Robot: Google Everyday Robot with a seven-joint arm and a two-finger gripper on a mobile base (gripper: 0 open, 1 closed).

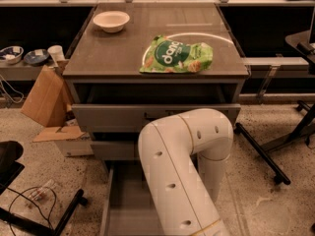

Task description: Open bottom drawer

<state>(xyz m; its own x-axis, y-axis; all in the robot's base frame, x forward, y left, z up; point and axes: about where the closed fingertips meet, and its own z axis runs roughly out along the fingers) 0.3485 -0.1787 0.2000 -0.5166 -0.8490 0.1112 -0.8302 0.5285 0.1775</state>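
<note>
The bottom drawer (123, 203) sits at the foot of the cabinet, under the worktop (108, 53), and is already pulled well out toward the camera. Its plain grey floor and left side wall are exposed, well forward of the drawer front above (110, 150). Its own front and handle lie off the lower edge of the view or behind the robot arm (182, 171), so the full extension cannot be confirmed. The tool is not visible. It lies somewhere below the white elbow, near the drawer, and is opening to release the handle. Judged from this, the opening stroke is largely complete. What remains is withdrawal.
</note>
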